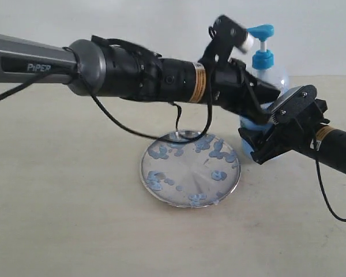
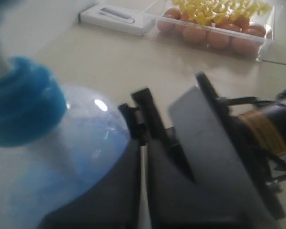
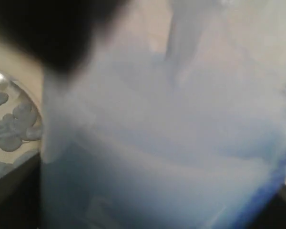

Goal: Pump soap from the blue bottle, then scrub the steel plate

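Exterior view: our right tool [image 1: 257, 138] grips the blue bottle [image 1: 272, 74], steadying it for pumping; our left tool [image 1: 235, 40] is nearly closed.

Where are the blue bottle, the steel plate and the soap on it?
blue bottle [image 1: 263, 59], exterior view, on its blue collar.
steel plate [image 1: 187, 171], exterior view, on bare metal near its middle.
soap [image 1: 219, 175], exterior view, on one blue blob.

Upright blue bottle [image 1: 275, 75] beside blue-dotted steel plate [image 1: 187, 176]
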You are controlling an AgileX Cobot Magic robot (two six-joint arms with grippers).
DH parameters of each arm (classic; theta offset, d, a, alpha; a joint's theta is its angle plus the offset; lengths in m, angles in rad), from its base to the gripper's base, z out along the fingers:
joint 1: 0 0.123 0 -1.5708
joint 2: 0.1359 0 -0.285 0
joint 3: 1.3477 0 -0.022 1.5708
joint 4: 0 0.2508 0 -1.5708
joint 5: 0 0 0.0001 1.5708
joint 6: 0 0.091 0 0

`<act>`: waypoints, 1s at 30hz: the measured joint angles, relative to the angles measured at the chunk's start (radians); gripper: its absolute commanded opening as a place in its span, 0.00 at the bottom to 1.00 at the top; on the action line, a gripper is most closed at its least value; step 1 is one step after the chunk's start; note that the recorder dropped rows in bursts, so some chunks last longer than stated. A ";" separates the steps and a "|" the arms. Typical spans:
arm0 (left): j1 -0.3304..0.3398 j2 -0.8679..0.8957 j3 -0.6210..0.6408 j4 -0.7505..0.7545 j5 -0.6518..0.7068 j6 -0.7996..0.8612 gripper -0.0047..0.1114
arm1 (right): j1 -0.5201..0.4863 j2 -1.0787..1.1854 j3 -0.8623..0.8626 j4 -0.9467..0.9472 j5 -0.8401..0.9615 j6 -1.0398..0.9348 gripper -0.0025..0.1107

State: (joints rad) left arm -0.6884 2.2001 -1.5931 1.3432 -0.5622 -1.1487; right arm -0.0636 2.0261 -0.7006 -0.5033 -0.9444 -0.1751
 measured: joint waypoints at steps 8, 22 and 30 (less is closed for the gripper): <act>0.004 -0.117 -0.018 -0.178 0.046 0.148 0.08 | 0.004 0.000 0.000 -0.028 -0.012 0.008 0.02; 0.004 -0.266 0.111 -0.104 0.080 0.091 0.08 | 0.006 0.000 0.002 0.078 0.016 0.090 0.11; 0.004 -0.494 0.445 -0.888 0.189 0.869 0.08 | 0.010 0.006 0.003 0.208 0.022 0.099 0.92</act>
State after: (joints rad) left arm -0.6842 1.7065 -1.1480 0.4548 -0.3737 -0.2796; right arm -0.0534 2.0322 -0.6974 -0.2950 -0.9225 -0.0764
